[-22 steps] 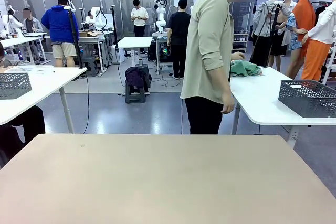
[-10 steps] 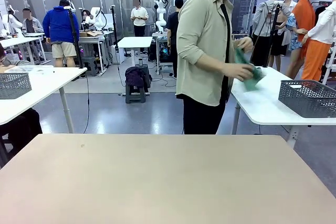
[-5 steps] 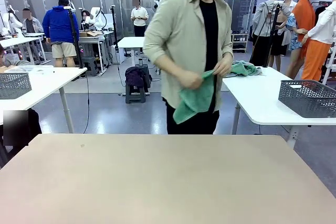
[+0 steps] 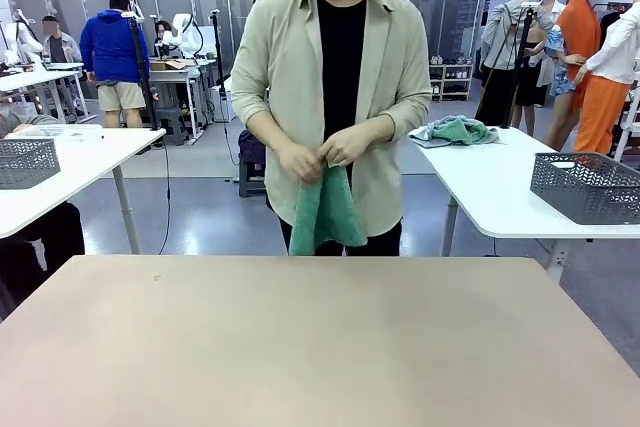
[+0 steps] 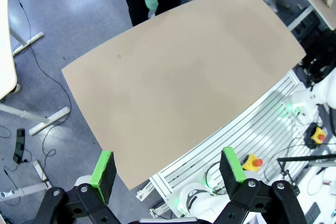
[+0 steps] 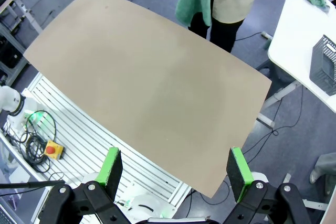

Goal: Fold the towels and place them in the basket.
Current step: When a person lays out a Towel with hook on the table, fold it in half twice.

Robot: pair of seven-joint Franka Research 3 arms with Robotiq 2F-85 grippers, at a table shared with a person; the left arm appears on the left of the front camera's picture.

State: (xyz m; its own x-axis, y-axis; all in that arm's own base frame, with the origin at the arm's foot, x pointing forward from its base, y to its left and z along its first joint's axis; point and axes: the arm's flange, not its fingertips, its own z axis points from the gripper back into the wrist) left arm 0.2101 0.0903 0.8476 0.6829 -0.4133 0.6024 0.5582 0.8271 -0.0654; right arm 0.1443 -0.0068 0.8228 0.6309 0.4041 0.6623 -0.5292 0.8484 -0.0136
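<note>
Beige table [image 4: 320, 347]: broad, bare top, spanning my whole near side. Person [image 4: 340, 67] stands square at its far edge, facing me. White side table [image 4: 500, 187] behind, off to my right. Dark lattice basket [image 4: 585, 187] sits on that side table near its right end, well apart from me.

Mint green towel [image 4: 325, 212]: bunched at its top edge in the person's hands [image 4: 300, 160], hanging at waist height, just beyond the far edge. Crumpled heap [image 4: 455, 131] of green and grey-blue cloth lies on the side table, left of the basket.

My left pincer [image 5: 167, 151]: jaws spread wide, nothing between them, high above the near edge. My right pincer [image 6: 174, 150]: same, wide apart, empty.
</note>
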